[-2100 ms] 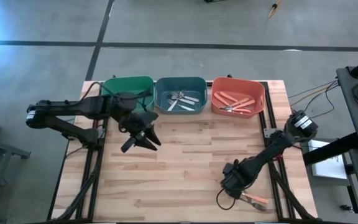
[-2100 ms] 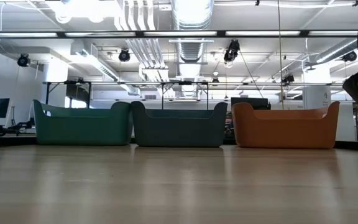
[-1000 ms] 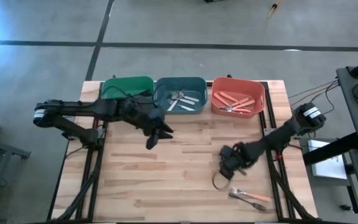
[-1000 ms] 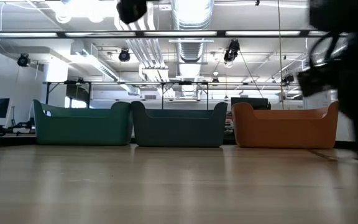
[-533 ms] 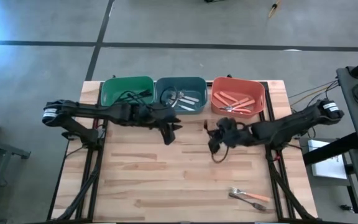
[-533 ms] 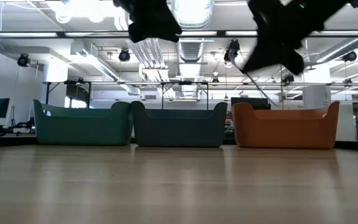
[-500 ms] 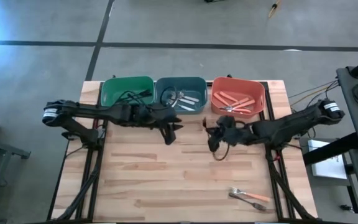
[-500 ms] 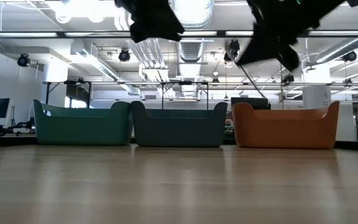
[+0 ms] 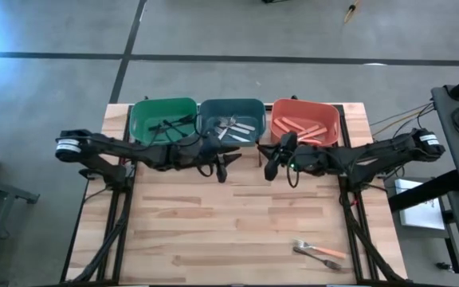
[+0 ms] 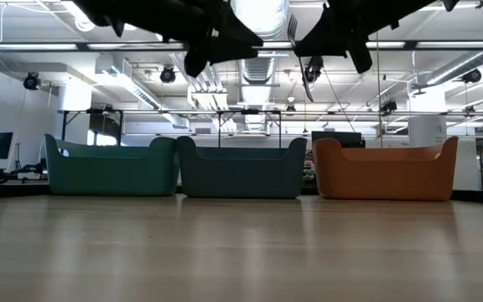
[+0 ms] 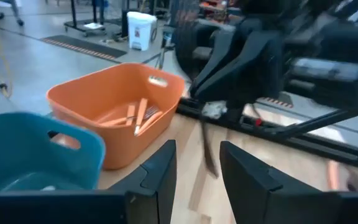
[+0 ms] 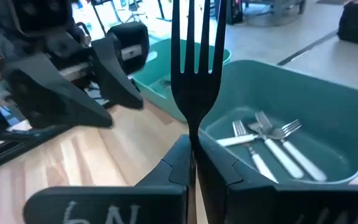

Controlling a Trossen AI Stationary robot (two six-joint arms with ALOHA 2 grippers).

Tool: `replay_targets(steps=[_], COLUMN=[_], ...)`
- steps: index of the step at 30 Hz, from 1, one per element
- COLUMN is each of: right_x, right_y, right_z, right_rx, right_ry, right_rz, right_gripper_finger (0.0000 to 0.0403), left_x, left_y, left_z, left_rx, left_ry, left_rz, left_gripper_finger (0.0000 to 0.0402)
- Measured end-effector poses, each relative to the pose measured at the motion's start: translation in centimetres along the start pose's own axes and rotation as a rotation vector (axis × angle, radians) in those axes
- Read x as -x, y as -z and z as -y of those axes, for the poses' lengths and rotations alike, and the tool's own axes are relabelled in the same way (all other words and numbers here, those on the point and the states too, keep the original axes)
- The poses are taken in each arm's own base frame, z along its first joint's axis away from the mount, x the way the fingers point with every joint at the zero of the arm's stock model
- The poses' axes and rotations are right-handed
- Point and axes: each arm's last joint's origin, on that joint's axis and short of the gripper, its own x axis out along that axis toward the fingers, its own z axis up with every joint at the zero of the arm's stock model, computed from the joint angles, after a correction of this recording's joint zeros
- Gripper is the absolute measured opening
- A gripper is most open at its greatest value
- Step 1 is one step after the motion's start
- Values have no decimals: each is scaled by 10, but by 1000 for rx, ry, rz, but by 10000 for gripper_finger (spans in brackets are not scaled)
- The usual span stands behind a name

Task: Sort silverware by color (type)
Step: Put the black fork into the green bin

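Black and upright, a fork (image 12: 194, 74) stands clamped between the closed fingers of the right gripper (image 12: 193, 163), its tines pointing up in the right wrist view. From above, the right gripper (image 9: 271, 162) hangs over the wooden table (image 9: 237, 231) just in front of the gap between the blue bin (image 9: 231, 121) and the orange bin (image 9: 305, 123), with its arm reaching in from the table's right edge. In the low view the fork (image 10: 295, 42) shows as a thin dark shape held high above the bins.

Facing it, the left gripper (image 9: 221, 163) hovers just in front of the blue bin, near the right gripper but not touching it. Its fingers (image 11: 160, 177) are parted with nothing between them.

Silver forks (image 9: 233, 127) lie in the blue bin; the right wrist view shows them (image 12: 272, 146) piled on its floor. Orange-pink handled pieces (image 9: 301, 129) lie in the orange bin, also seen from the left wrist (image 11: 138, 115). The green bin (image 9: 162, 119) holds dark utensils (image 9: 170, 123), though their kind cannot be made out.

Well apart from all this, near the table's front right corner, an orange-handled utensil (image 9: 319, 253) lies flat on the wood.
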Motion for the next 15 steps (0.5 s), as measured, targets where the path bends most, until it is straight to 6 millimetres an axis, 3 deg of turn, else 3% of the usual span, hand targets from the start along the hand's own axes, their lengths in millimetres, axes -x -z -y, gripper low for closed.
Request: replay_targets(steps=[5,15], right_x=[-2,-4], right_y=[-5,-17], right_z=[4,2], right_rx=[46,125], right_ry=[10,-17], right_rz=[30,130], right_gripper_finger=[9,9], left_x=[-7,-36], left_y=[7,0], left_z=[-4,4], left_rx=[7,3], left_ry=[-42,-50], left_rz=[-6,-21], left_gripper_finger=[107,131])
